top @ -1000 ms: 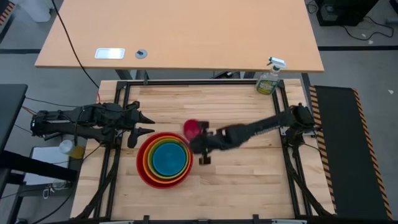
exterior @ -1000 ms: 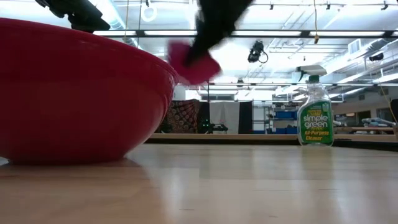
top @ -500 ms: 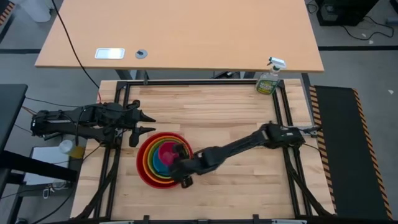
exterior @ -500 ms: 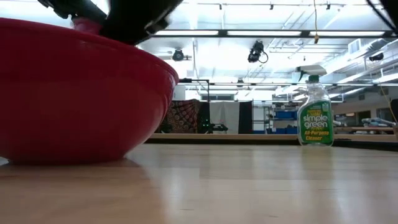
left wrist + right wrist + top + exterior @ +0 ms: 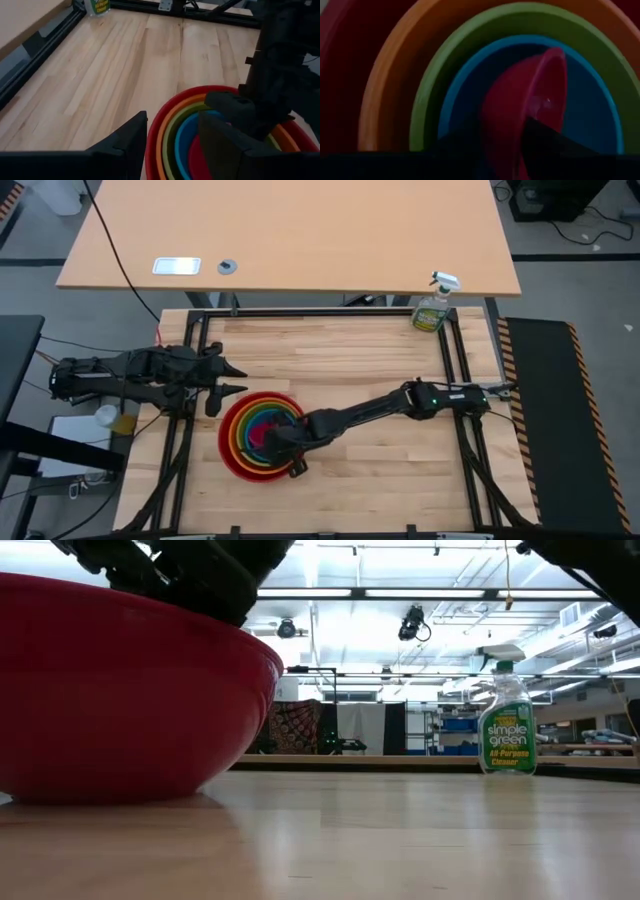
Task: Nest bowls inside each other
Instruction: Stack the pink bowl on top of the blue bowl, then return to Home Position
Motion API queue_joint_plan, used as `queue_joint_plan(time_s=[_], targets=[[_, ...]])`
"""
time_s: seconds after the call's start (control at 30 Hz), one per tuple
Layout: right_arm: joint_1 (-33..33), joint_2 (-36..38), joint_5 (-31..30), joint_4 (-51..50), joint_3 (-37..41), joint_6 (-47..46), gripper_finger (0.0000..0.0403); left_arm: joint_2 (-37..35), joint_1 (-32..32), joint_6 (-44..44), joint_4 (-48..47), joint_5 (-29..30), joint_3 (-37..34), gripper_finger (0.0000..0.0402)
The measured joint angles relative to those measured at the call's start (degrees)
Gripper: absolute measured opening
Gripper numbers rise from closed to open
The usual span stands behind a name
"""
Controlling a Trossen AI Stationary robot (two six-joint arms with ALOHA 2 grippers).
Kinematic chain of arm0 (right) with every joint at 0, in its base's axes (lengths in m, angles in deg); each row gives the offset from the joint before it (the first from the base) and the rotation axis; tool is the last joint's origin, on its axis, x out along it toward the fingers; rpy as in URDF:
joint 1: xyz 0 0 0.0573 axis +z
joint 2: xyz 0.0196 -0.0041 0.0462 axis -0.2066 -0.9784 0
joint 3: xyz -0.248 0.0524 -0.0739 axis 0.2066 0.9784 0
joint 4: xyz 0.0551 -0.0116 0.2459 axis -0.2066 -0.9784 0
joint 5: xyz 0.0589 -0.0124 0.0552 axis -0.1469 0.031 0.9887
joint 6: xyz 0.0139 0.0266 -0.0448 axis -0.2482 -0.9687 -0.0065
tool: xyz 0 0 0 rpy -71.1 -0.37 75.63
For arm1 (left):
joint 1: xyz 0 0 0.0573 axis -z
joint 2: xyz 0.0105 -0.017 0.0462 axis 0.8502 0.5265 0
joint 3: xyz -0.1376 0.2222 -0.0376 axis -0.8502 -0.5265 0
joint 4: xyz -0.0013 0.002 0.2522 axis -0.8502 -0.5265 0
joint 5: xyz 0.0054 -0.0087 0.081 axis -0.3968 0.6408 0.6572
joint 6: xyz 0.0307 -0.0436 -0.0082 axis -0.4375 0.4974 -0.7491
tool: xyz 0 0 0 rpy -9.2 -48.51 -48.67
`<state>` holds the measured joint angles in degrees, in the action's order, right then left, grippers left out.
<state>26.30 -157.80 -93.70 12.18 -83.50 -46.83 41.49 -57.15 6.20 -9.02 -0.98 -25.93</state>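
Reaching into the nested bowls (image 5: 262,447), the right hand (image 5: 277,442) straddles the pink bowl's (image 5: 530,100) rim; spray bottle (image 5: 433,304) stands well apart.

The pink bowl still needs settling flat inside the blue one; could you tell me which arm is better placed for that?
Probably the right: its gripper is already over the stack, at the tilted pink bowl. The left gripper waits beside the red bowl.

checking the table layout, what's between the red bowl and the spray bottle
Only bare wooden tabletop lies between the red bowl and the spray bottle, as the low view shows. In the high view the right arm passes above part of that stretch.
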Motion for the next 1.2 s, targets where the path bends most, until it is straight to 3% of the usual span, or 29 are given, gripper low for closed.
queue_joint_plan(time_s=[0.2, 0.33, 0.5, 0.73, 0.97, 1.2], targets=[[0.4, 4.6, -0.3, -5.3, -2.4, -3.1, 0.0169, -1.6, 0.1, -1.5, 0.5, 0.0, 0.0, 0.0176], [1.0, 6.5, -0.5, -8.4, -2.5, -6.5, 0.0170, -3.2, 0.2, -1.7, 0.8, 0.0, 0.0, 0.0176], [2.1, 5.4, -4.6, -5.7, -2.3, -5.3, 0.0169, -3.9, 0.2, -0.6, 0.6, 0.0, 0.0, 0.0176], [1.8, 4.7, -4.7, -4.7, -1.2, -5.7, 0.0169, -3.7, 0.2, 1.0, -2.4, -1.5, 0.0, 0.0176], [1.8, 8.8, -6.8, -11.8, -1.0, -7.4, 0.0163, -6.6, 3.7, -0.3, 0.9, -1.3, 0.0, 0.0176], [-1.3, 14.2, -7.5, -11.0, 8.1, -9.6, 0.0147, -9.7, 8.0, 0.3, 4.1, 0.6, -0.8, 0.0176]])
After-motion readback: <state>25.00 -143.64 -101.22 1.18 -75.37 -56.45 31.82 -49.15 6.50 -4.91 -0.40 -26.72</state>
